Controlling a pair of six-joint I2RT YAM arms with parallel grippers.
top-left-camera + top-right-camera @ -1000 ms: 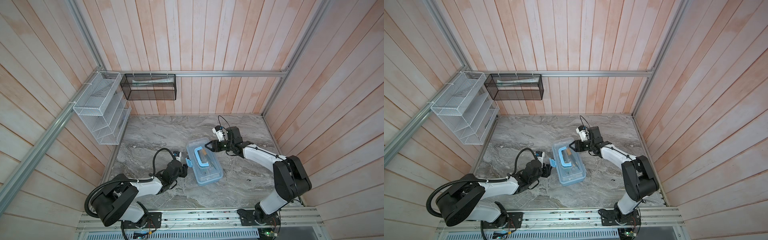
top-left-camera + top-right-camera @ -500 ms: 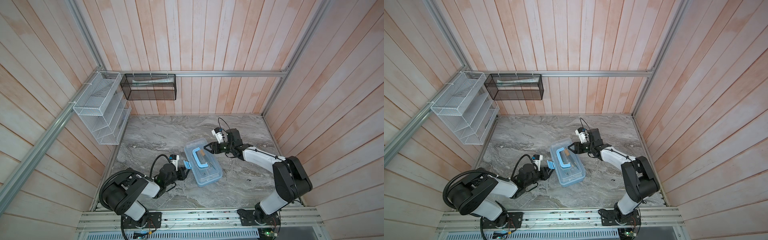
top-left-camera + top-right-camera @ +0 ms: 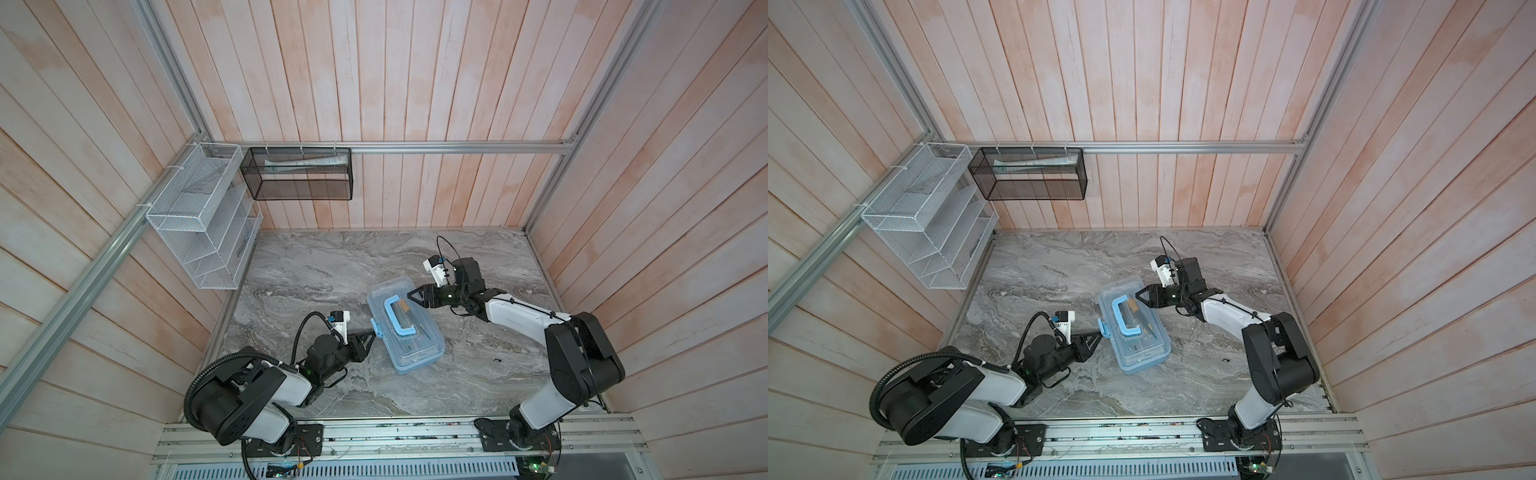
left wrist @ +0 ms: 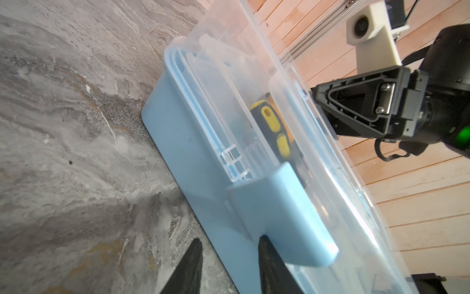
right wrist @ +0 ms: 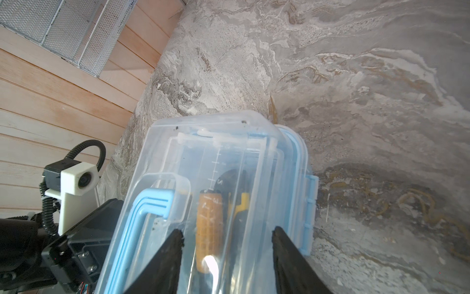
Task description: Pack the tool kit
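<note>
Nearest you, the left gripper [image 4: 230, 240] stands parted and empty at 8 o'clock of the tool kit [image 3: 415, 349], one finger against the blue latch [image 4: 279, 216]. The kit sits at the centre of the table [image 3: 332, 270], lid [image 5: 223, 152] down, tools [image 5: 209, 229] inside. At its 1 o'clock the right gripper [image 5: 228, 231], spread and empty, rests on the lid. You're latching, I judge: snap that flap shut next.

L gripper [image 3: 372, 335] jaws narrowed — closer round tool kit's [image 3: 415, 353] latch [image 3: 377, 329].
</note>
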